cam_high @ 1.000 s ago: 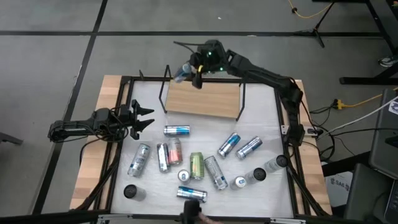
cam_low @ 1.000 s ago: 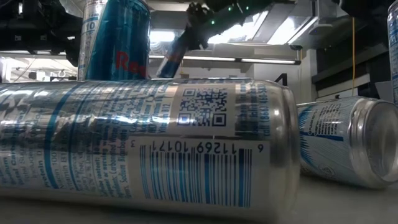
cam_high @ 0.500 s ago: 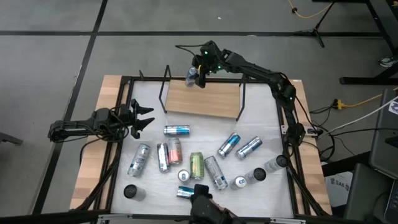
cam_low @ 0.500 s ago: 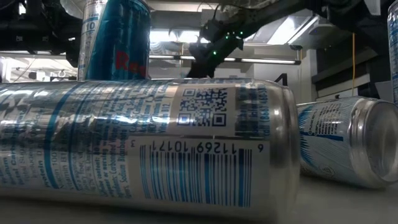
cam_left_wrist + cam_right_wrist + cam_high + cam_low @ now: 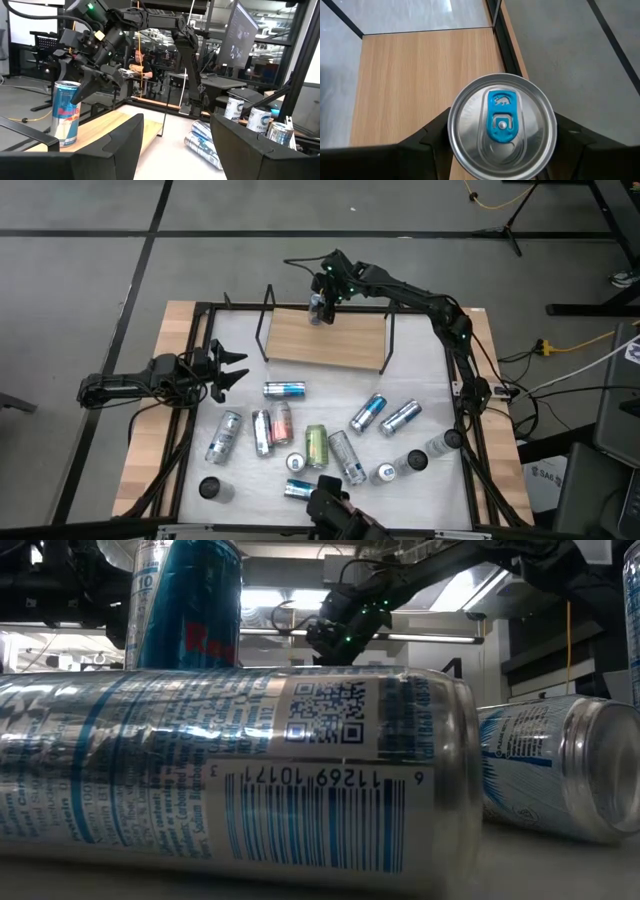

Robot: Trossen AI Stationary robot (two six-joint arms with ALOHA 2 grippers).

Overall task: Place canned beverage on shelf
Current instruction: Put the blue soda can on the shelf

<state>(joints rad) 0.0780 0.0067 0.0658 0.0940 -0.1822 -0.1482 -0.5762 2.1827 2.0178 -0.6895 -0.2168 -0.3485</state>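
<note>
A blue and silver can (image 5: 502, 125) stands upright between the fingers of my right gripper (image 5: 320, 305), over the far edge of the shelf's wooden board (image 5: 325, 340). The left wrist view shows the same can (image 5: 65, 112) at the board's surface; whether its bottom rests there I cannot tell. The shelf has thin black wire end frames (image 5: 265, 320). My left gripper (image 5: 235, 370) waits open at the table's left side, holding nothing. My right gripper pinches the can's wall just below its top rim (image 5: 451, 131), one finger (image 5: 432, 137) on either side. The fingers come slanting down from the right. The can sits upright, lid up, its bottom at the board.
Several cans lie scattered on the table's near half (image 5: 285, 390), (image 5: 370, 412), and a few stand upright at the near right (image 5: 415, 462) and near left (image 5: 210, 488). One lying can (image 5: 230, 770) fills the low view. Black frame rails (image 5: 200, 330) border the table.
My right gripper has come down toward the shelf board and tipped to point more steeply downward. The can it holds, which stuck out slanting to the left, now stands upright at the board.
</note>
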